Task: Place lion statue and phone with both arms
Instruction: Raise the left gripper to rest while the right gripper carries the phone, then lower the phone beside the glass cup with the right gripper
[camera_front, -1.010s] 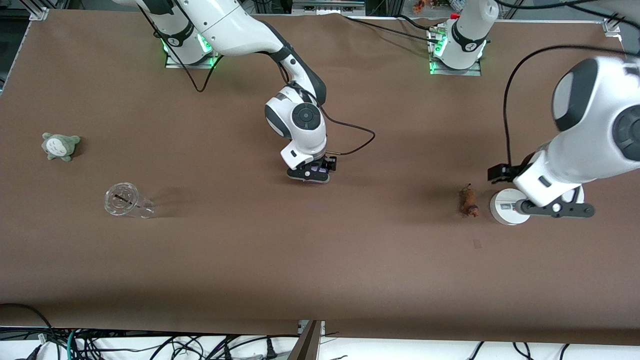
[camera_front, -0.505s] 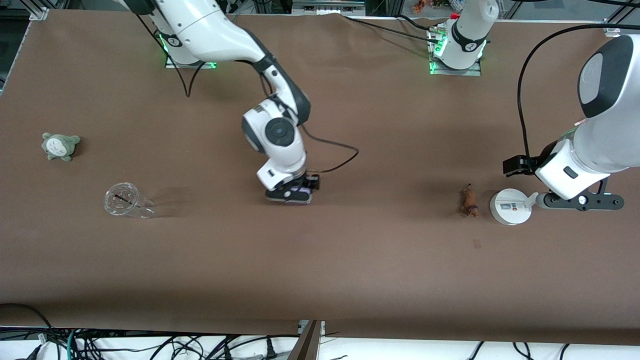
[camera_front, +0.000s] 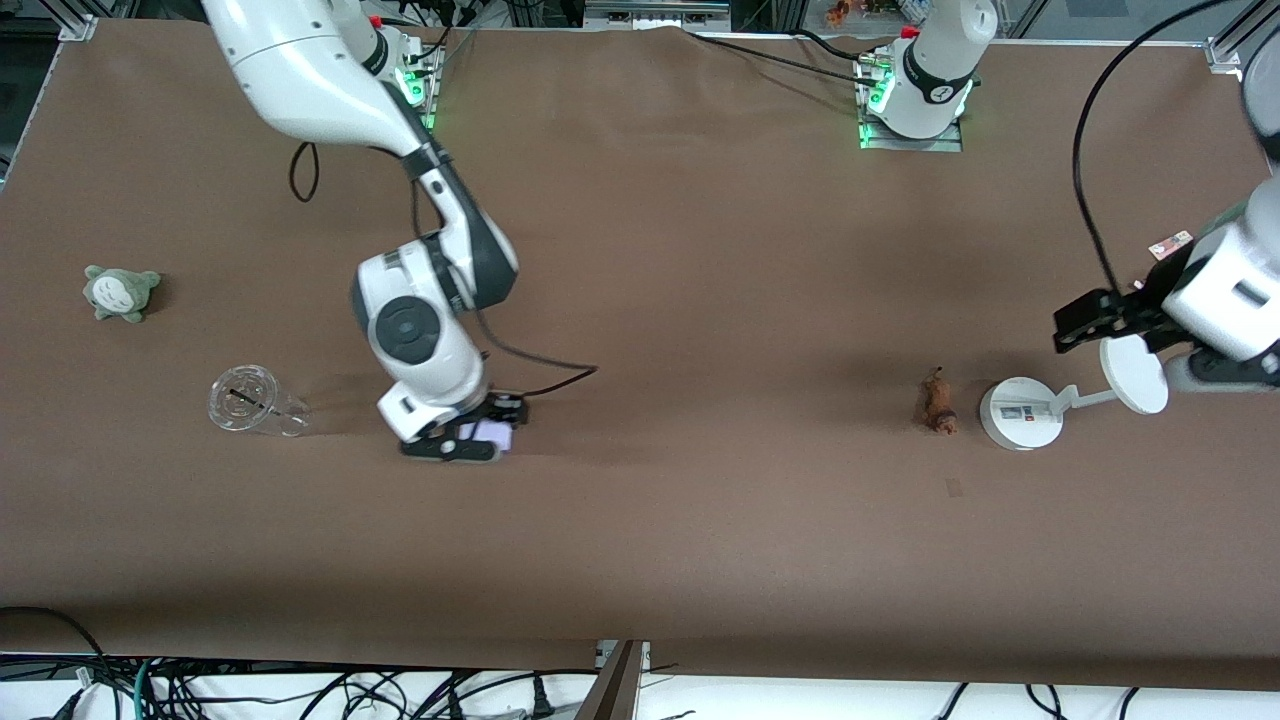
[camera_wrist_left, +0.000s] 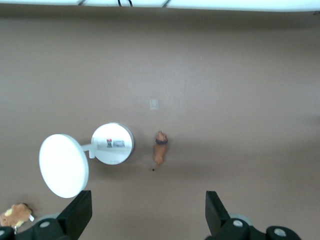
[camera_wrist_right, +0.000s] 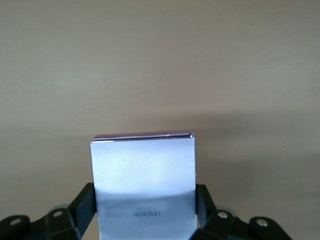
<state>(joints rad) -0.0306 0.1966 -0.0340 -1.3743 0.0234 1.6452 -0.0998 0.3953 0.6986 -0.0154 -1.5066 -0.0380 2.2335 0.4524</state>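
Right gripper (camera_front: 462, 437) is clamped on the phone (camera_wrist_right: 143, 179), probably above the table (camera_front: 700, 520). Left gripper (camera_wrist_left: 145, 220) hangs wide open over the lion statue (camera_wrist_left: 159, 152).

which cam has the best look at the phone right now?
Right wrist view: the phone is in the lower middle, face and logo readable, clamped by the right gripper. The front view shows only a pale sliver under that gripper near the clear cup. The left wrist view doesn't show it.
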